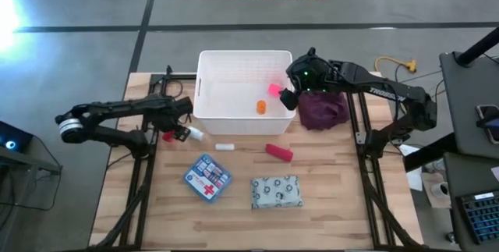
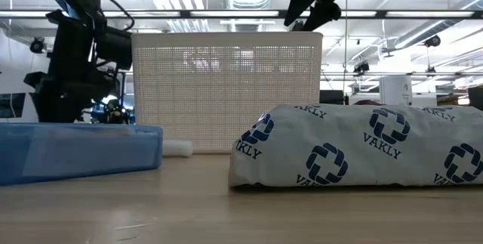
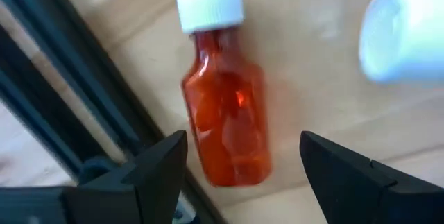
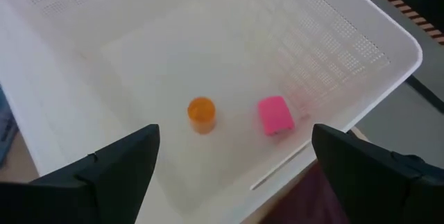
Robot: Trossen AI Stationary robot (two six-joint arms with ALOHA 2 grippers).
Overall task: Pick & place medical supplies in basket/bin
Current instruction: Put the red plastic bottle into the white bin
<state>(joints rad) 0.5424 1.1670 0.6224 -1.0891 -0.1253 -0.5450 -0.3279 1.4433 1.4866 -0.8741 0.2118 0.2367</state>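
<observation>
A red bottle with a white cap (image 3: 225, 123) lies on the table by the basket's near left corner (image 1: 167, 136). My left gripper (image 3: 243, 148) is open just above it, one finger on each side, touching nothing. The white ribbed basket (image 1: 234, 76) holds an orange piece (image 4: 201, 113) and a pink piece (image 4: 275, 115). My right gripper (image 4: 236, 154) hangs open and empty over the basket's right side (image 1: 290, 96). A white piece (image 1: 224, 147), a red piece (image 1: 279, 152), the blue red-cross packet (image 1: 207, 178) and the pale green pouch (image 1: 276, 192) lie on the table.
The dark purple cloth (image 1: 322, 109) lies right of the basket. Another white item (image 3: 402, 30) lies close beside the red bottle. In the low view the pouch (image 2: 362, 149) and the blue packet (image 2: 75, 149) stand in front of the basket (image 2: 226, 93).
</observation>
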